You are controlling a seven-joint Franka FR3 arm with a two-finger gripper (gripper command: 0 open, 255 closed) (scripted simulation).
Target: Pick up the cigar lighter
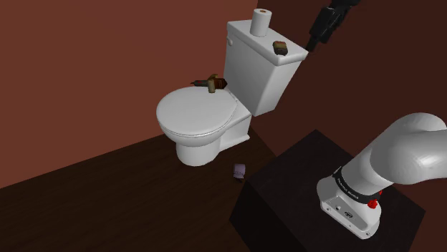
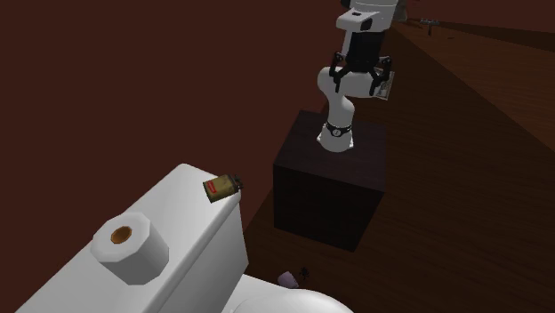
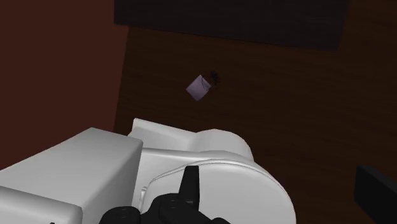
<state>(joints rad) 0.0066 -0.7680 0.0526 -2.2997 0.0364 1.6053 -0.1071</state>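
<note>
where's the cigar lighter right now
In the shoulder view the small brown boxy lighter lies on the white toilet tank's lid, right of the white paper roll.

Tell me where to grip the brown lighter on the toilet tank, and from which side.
Probably across its shorter sides, from above: the lighter is a small boxy block lying on the tank lid near its edge, top exposed, toilet roll apart.

Arm (image 1: pixel 408 154) stretched up high — claw (image 1: pixel 315 41) pointing steeply down.
</note>
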